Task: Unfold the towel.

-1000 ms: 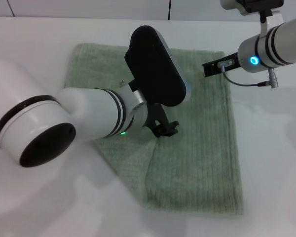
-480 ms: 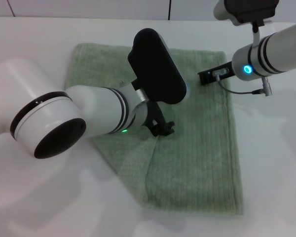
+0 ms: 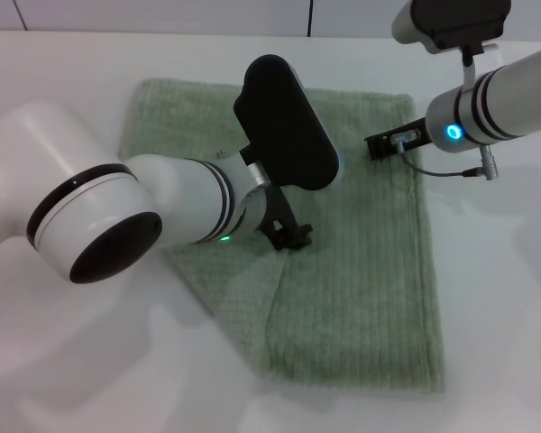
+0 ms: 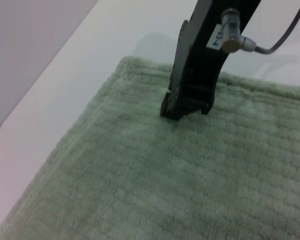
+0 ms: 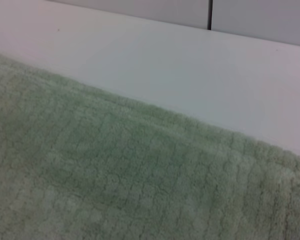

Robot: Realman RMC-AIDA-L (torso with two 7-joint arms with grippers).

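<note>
The pale sage-green towel (image 3: 361, 271) lies flat on the white table, with a raised fold ridge running down its lower left part. My left gripper (image 3: 288, 237) is down on the towel at the top of that ridge, near the cloth's middle, under the arm's black wrist. My right gripper (image 3: 376, 144) rests on the towel near its far right corner. The left wrist view shows the right gripper (image 4: 184, 109) with its tip touching the towel (image 4: 165, 180) close to the far hem. The right wrist view shows only towel (image 5: 115, 185), table and wall.
The white table (image 3: 72, 72) surrounds the towel on all sides. My left arm's large white body (image 3: 99, 225) covers the towel's left side. A grey cable (image 3: 451, 171) hangs from the right wrist. A wall with a dark seam (image 5: 210, 12) runs behind the table.
My left gripper has slid a little to the left on the towel. My right gripper has come down and slightly left onto the towel near its far right corner.
</note>
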